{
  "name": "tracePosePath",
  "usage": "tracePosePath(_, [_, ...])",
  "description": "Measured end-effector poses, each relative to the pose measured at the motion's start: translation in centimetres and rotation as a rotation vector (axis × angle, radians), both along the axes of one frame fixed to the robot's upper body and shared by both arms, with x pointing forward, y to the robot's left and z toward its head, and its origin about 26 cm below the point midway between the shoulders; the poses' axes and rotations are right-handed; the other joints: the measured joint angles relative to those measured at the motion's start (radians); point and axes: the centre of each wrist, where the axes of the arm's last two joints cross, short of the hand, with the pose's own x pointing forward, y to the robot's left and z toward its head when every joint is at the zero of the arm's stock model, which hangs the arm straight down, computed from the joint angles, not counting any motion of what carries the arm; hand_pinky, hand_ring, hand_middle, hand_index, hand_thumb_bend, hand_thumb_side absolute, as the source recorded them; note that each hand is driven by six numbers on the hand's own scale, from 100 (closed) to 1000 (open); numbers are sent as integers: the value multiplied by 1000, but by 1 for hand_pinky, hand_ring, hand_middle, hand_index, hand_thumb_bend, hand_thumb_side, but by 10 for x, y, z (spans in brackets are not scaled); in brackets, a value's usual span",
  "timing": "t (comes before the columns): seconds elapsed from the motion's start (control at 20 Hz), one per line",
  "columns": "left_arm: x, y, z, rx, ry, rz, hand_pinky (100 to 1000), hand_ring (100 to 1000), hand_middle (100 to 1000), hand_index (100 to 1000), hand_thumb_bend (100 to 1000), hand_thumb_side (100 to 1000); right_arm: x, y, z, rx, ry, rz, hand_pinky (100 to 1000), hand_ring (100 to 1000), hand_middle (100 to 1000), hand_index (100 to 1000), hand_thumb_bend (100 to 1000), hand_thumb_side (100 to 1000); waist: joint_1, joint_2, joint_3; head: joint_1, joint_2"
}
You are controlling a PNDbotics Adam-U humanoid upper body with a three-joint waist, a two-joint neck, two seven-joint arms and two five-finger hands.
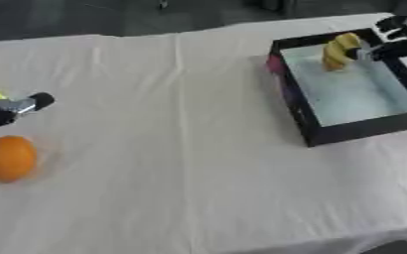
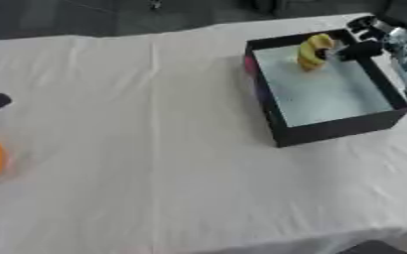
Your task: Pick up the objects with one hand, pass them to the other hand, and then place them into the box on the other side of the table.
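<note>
A: Status? Where's the banana?

B: Banana (image 1: 339, 50) is over the far end of the black box (image 1: 350, 133), beside the open right hand (image 2: 363, 43). Fingers open, banana released. Can't tell if it's touching the box floor or still just above.

A: Left hand?

B: Left hand (image 1: 7, 110) is at the left edge of the counter (image 1: 181, 173), just above the orange (image 1: 9, 158), apart from it. Mostly cut off by the frame, so I can't tell whether it's clenched or relaxed. There's a bit of yellow right at its edge; can't make out what it is.

A: Risks from here?

B: Main one, I'd say: the banana is close to the back wall. If it's tilted against the rim, it could tip out over the far side. A snag on a finger during the pull-back could also drag it out.

A: And the orange?

B: It's round and sits free on the cloth. A glancing approach by the left hand could roll it toward the counter edge.
</note>
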Motion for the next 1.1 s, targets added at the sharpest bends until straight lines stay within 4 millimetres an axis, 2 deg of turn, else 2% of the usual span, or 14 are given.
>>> tracePosePath(0.05, [0,3,1,0,-2,10,752,769,714,819,872,448,0,0,1,0,-8,-4,897,941,917,937,553,350,1,0,0,8,0])
tracePosePath(0.15, [-1,8,3,-13,-3,32,750,769,712,819,864,446,-1,1,4,12,-32,-11,887,933,913,928,488,329,3,0,0,29,2])
tracePosePath(0.2, [-1,12,4,-25,-1,46,754,773,717,823,856,444,-2,2,7,28,-53,-12,878,925,913,919,344,343,3,0,0,45,5])
tracePosePath(0.3, [0,22,8,-44,9,88,759,778,721,825,840,437,-3,5,14,88,-108,-11,877,921,912,912,212,365,4,0,0,78,9])
tracePosePath(0.35, [2,29,9,-54,30,113,764,783,726,827,834,425,-4,8,19,125,-142,-6,877,919,911,911,187,367,6,0,1,96,9])
tracePosePath(0.55, [12,58,18,-88,182,171,791,811,748,843,811,413,-8,23,35,237,-259,26,870,904,901,905,193,351,10,0,5,146,9])
tracePosePath(0.75, [27,82,30,-113,360,161,808,826,758,847,792,340,-11,36,47,294,-316,58,867,897,897,899,192,364,9,0,6,178,9])
tracePosePath(0.95, [45,100,38,-136,498,162,829,844,768,838,746,205,-12,43,54,317,-334,79,865,889,890,894,192,373,6,0,5,196,9])
tracePosePath(1.05, [54,107,43,-139,551,166,842,854,776,832,680,106,-13,44,54,324,-334,83,864,884,885,891,191,382,2,0,2,200,8])
tracePosePath(1.1, [58,111,45,-137,575,172,846,857,776,826,620,100,-13,45,54,326,-333,88,864,884,885,891,192,385,2,1,0,202,8])
